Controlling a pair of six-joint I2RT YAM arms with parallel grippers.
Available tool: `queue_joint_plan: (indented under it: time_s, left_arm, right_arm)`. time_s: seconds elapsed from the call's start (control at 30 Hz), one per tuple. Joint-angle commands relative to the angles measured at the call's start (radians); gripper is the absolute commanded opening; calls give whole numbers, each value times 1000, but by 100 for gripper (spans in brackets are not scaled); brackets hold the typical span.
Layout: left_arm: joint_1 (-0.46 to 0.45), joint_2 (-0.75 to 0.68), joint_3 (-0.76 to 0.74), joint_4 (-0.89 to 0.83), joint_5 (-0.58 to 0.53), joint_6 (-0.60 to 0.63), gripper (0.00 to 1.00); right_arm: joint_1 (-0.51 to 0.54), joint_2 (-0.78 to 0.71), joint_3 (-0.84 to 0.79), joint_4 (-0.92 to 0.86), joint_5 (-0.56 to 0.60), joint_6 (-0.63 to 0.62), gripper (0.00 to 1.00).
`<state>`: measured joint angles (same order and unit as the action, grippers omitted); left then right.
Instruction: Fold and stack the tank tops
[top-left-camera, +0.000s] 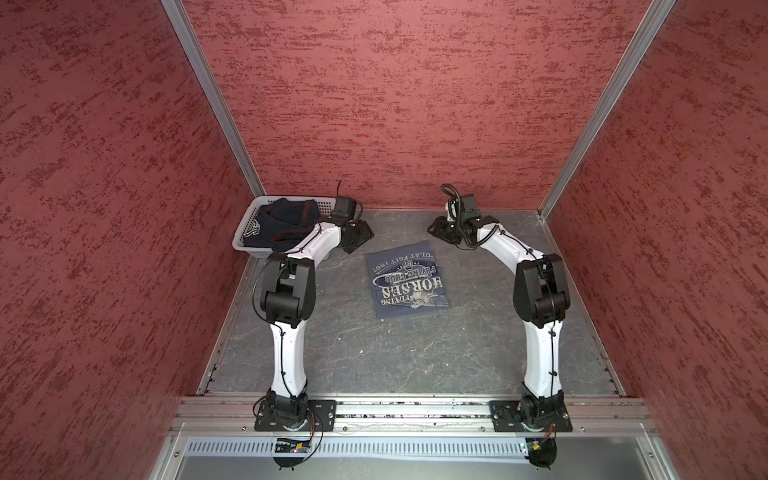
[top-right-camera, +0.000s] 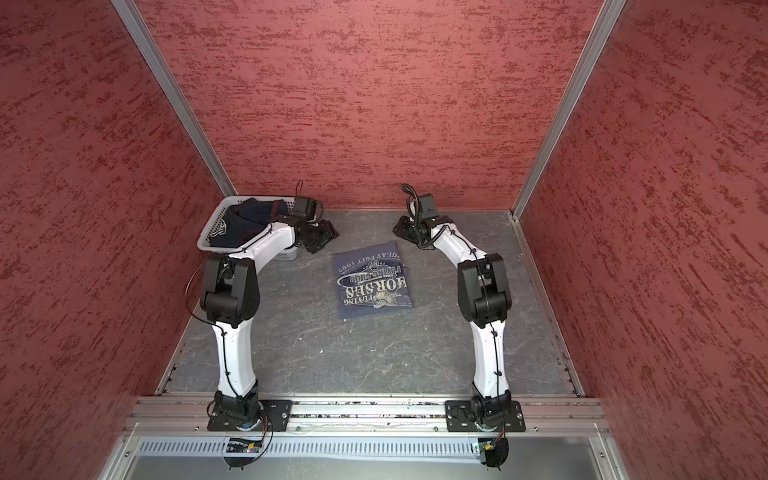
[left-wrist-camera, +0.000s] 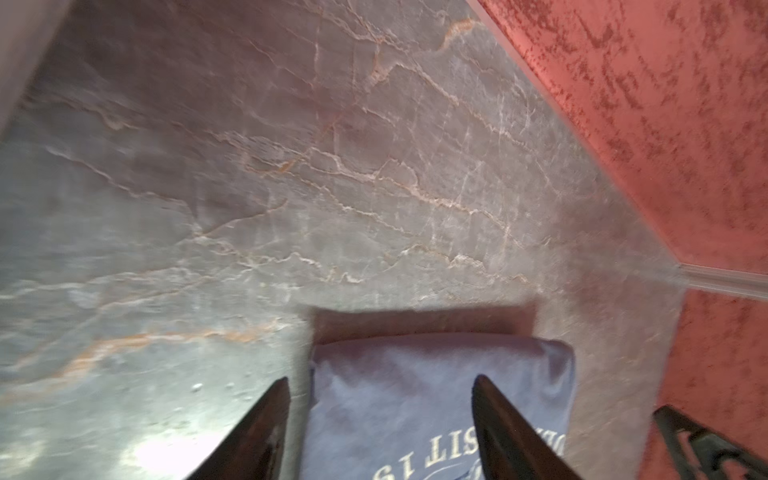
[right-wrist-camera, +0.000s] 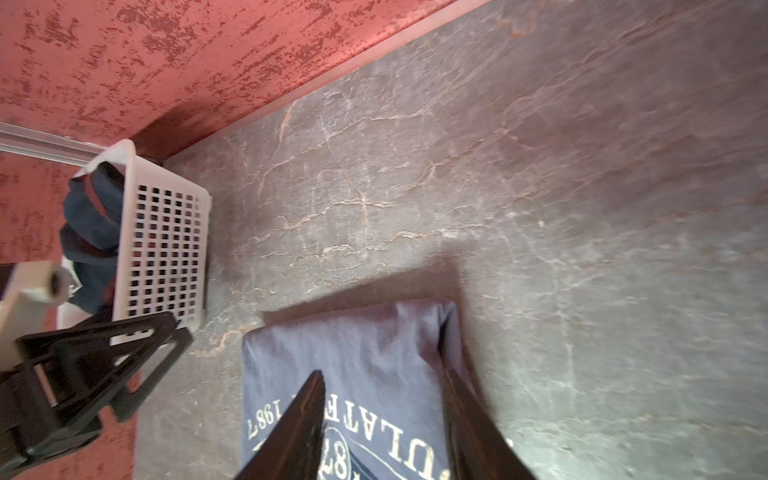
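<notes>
On the veined grey stone-look tabletop (top-left-camera: 374, 353) I see the white perforated plastic basket (right-wrist-camera: 166, 249) just beside my left gripper (left-wrist-camera: 380, 380), holding the crumpled dark navy tank top (top-left-camera: 282, 220). The slate-blue cloth tank top (top-left-camera: 405, 282) lies folded into a flat rectangle under both grippers' tips. My left and right gripper (right-wrist-camera: 382, 372) both stand spread and grip nothing.
</notes>
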<state>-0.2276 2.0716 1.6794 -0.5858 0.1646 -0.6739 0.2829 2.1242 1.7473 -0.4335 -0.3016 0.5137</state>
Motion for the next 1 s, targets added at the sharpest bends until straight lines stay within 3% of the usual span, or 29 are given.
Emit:
queue_joint_plan:
  time_s: [0.0, 0.27, 0.43, 0.6, 0.7, 0.83, 0.97]
  left_arm:
    - [-56, -122, -90, -35, -70, 71, 74]
    - [-131, -208, -335, 57, -96, 33, 81]
    - [-149, -177, -376, 87, -73, 11, 83]
    - [-171, -145, -382, 119, -27, -8, 85]
    - [-188, -127, -375, 125, -17, -24, 81]
    - [-213, -109, -367, 139, -4, -44, 71]
    - [-240, -93, -341, 132, -5, -50, 68]
  right_arm:
    - [36, -93, -82, -14, 73, -85, 53]
    - [84, -88, -170, -11, 160, -114, 68]
    - [94, -96, -237, -9, 187, -84, 72]
    - [112, -101, -304, 17, 133, -54, 77]
    - [118, -102, -345, 54, 78, -26, 72]
    - [128, -114, -361, 69, 54, -13, 54]
    - [136, -136, -367, 78, 6, -4, 42]
